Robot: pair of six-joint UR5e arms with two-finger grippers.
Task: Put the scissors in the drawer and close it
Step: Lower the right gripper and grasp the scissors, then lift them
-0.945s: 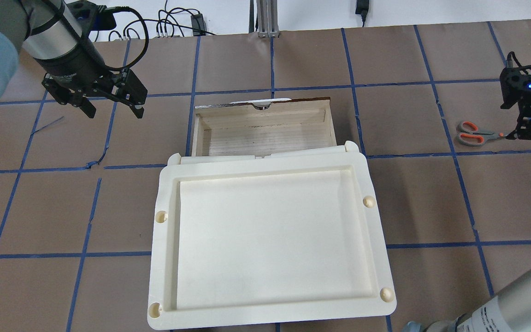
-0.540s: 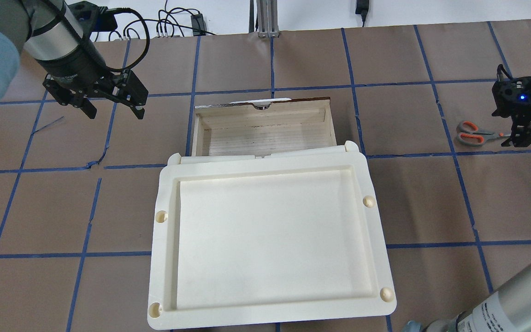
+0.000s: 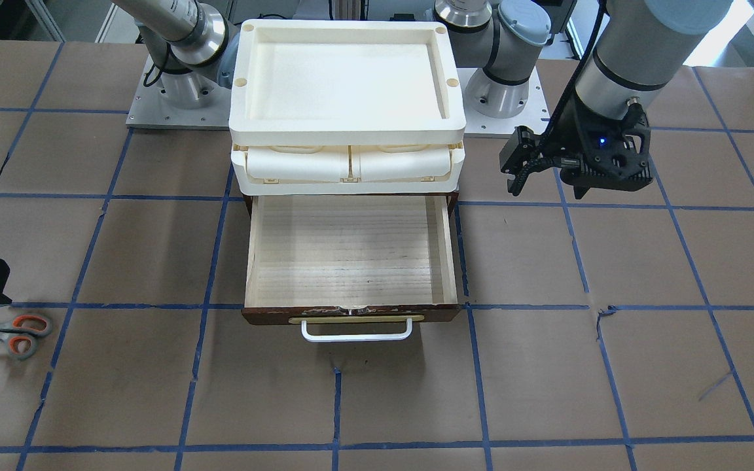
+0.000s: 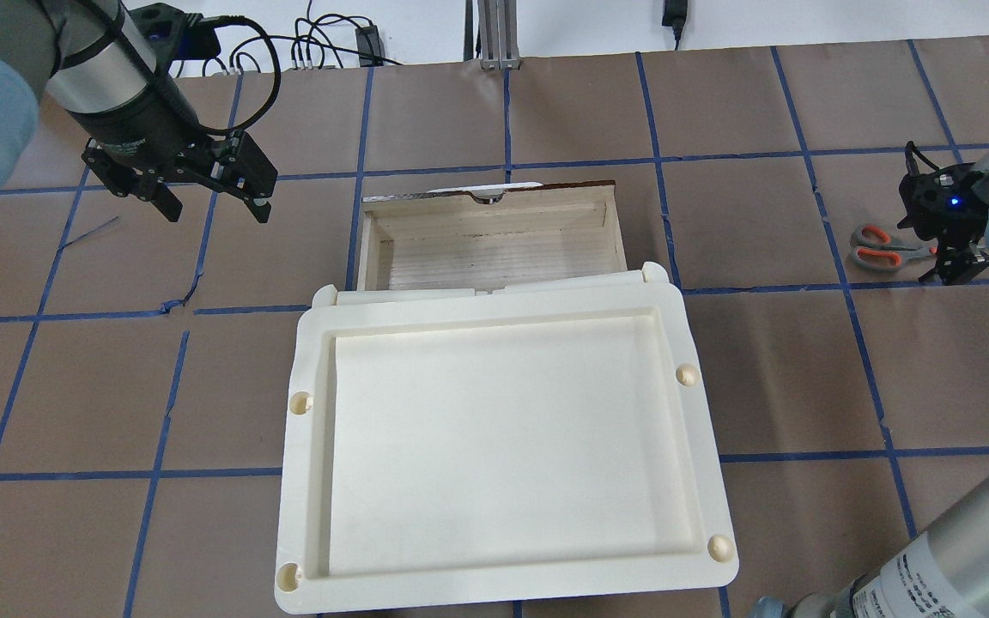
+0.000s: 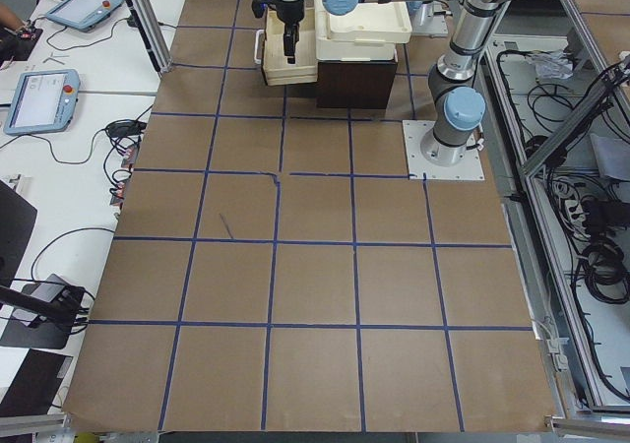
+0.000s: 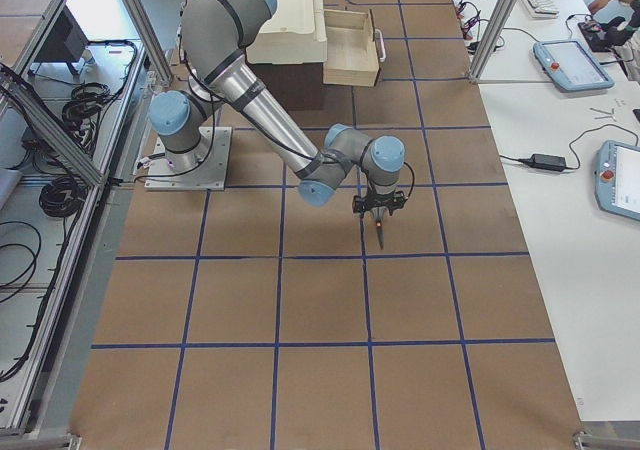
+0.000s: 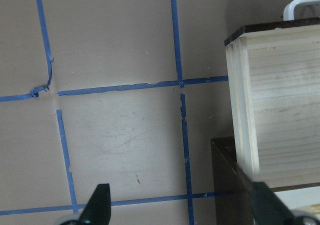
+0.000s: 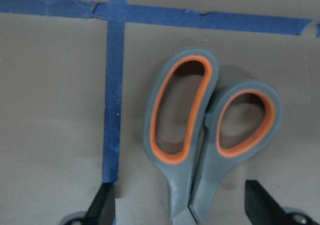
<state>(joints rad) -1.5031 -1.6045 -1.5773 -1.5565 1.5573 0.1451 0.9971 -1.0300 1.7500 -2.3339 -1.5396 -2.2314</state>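
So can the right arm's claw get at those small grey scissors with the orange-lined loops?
Probably yes. The right claw hangs open right over the small grey scissors with orange-lined loops, its fingers on either side of the handles, and nothing but bare brown paper lies around them.

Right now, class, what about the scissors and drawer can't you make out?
- Blades of the scissors: cut off by the right wrist view's bottom edge; partly covered by the right gripper overhead.
- Back end of the drawer: under the cream tray in overhead and front views.
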